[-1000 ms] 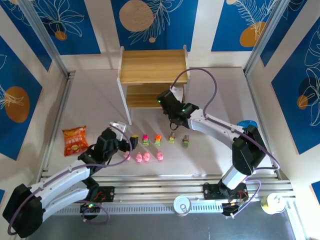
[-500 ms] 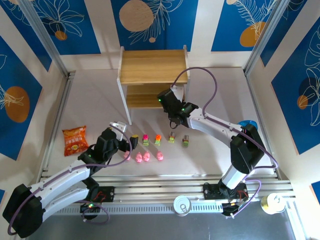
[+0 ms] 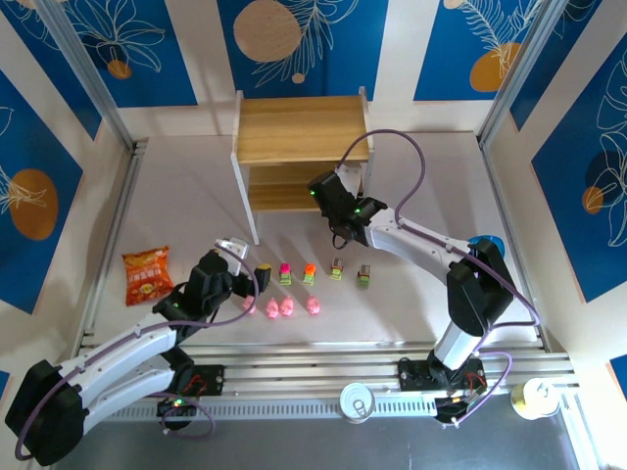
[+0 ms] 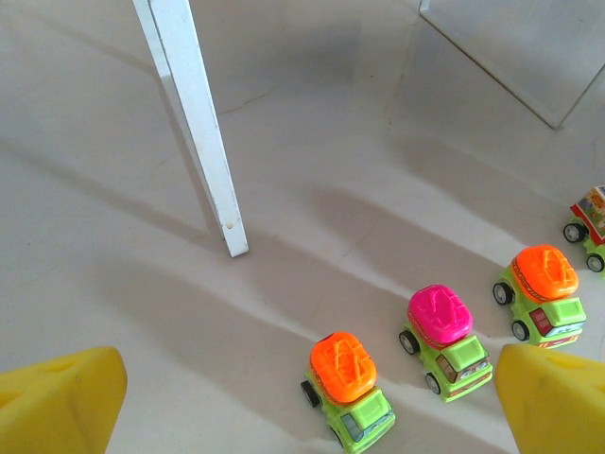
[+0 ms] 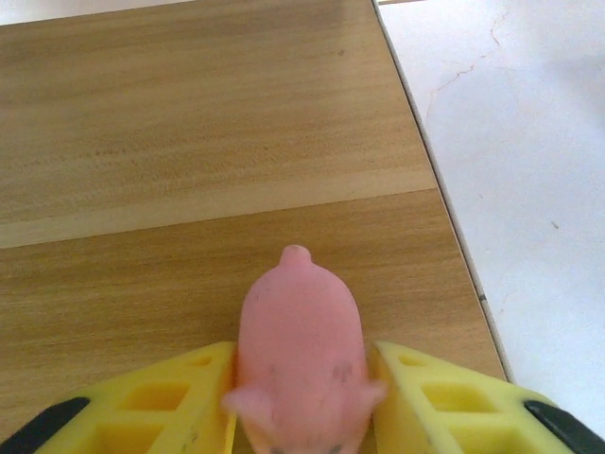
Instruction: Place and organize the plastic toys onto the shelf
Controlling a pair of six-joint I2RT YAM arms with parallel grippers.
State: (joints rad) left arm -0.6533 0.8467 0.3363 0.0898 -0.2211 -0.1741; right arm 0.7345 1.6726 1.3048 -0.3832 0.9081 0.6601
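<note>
Reaching in over the shelf's [image 3: 299, 127] lower board [image 5: 189, 142], the right gripper [image 5: 302, 397] has a pink pig [image 5: 301, 336] between its yellow fingers [image 5: 430, 402]; the pig's tail points away from the jaws, and the board's right edge runs just to their right; both pads lie against the pig's flanks, but whether they press on it or merely flank it I cannot tell, nor whether the pig rests on the wood; its snout is cut off at the bottom of the right wrist view.

The left gripper [image 4: 307, 397] hangs with jaws wide, holding nothing; ahead of them and between the fingers stands a row of green cars [image 4: 444, 340], two orange tops and a magenta one; a fourth is cut off at the edge, right of the jaws; a white shelf leg [image 4: 198, 132] stands further ahead to the left.

Four pink figures [image 3: 280, 306] lie just right of the left gripper; a bag [image 3: 146, 275] lies to its left; a blue bowl [image 3: 485, 243] is half hidden behind the right arm, contents unreadable.
</note>
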